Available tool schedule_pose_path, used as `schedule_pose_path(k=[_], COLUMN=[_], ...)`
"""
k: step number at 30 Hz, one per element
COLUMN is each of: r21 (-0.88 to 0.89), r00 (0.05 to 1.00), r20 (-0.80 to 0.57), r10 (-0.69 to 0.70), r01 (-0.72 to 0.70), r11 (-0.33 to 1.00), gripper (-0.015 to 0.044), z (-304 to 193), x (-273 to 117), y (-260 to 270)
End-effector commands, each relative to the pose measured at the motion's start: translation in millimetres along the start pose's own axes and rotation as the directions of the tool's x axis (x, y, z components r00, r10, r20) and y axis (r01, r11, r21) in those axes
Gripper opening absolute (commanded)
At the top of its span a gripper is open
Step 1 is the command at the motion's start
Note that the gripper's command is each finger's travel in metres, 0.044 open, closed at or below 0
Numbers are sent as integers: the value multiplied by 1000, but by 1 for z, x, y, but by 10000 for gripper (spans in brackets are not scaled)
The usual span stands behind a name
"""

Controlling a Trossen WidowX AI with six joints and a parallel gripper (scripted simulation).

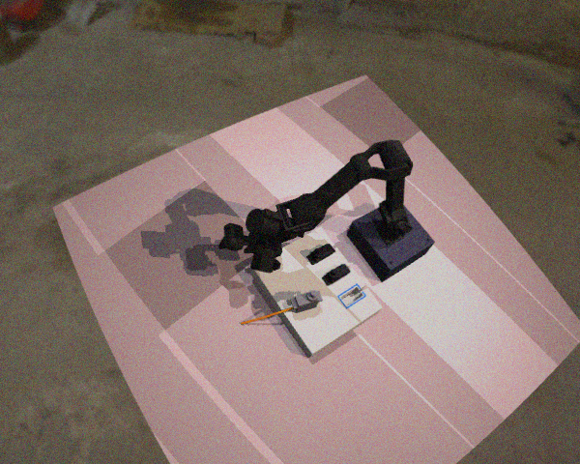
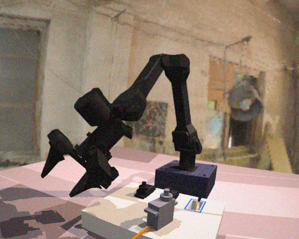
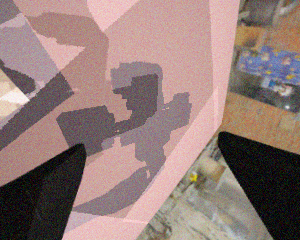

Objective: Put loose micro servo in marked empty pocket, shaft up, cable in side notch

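One grey micro servo [image 1: 305, 302] [image 2: 161, 211], two black servos [image 1: 321, 253] [image 2: 144, 190], one blue-marked pocket [image 1: 352, 295] [image 2: 195, 205]; one pincer [image 2: 56, 187] [image 3: 153, 143], wide open, nothing between its fingers.

Pink Patchwork Under White and Grey

The tabletop [image 1: 405, 390] [image 2: 257, 223] is patched in pinks, mauve and white. Toward four o'clock from the top view's centre, a blue outline [image 1: 339, 298] [image 2: 203, 206] marks the off-white deck [image 1: 325, 332] [image 2: 209, 222]. The servo [image 1: 305, 302] [image 2: 160, 212] is grey, its cable [image 1: 265, 317] [image 2: 141, 232] orange. The arm [image 1: 330, 191] [image 2: 182, 102] is black, its base [image 1: 420, 243] [image 2: 167, 177] dark navy.
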State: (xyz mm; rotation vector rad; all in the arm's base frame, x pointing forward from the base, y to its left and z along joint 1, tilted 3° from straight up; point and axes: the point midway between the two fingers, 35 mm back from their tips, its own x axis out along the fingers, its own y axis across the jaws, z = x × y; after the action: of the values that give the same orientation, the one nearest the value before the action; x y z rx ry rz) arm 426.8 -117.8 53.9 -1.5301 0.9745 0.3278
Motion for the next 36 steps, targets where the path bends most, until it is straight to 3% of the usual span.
schedule_pose_path(k=[1,18,36], r21=[-141,-631,-940], r00=[998,946,830], r20=[49,175,225], r10=[49,272,511], r01=[-42,-104,47], r11=[989,769,338], gripper=[440,440,440], z=[18,77,124], x=[-5,-38,-95], y=[-1,14,35])
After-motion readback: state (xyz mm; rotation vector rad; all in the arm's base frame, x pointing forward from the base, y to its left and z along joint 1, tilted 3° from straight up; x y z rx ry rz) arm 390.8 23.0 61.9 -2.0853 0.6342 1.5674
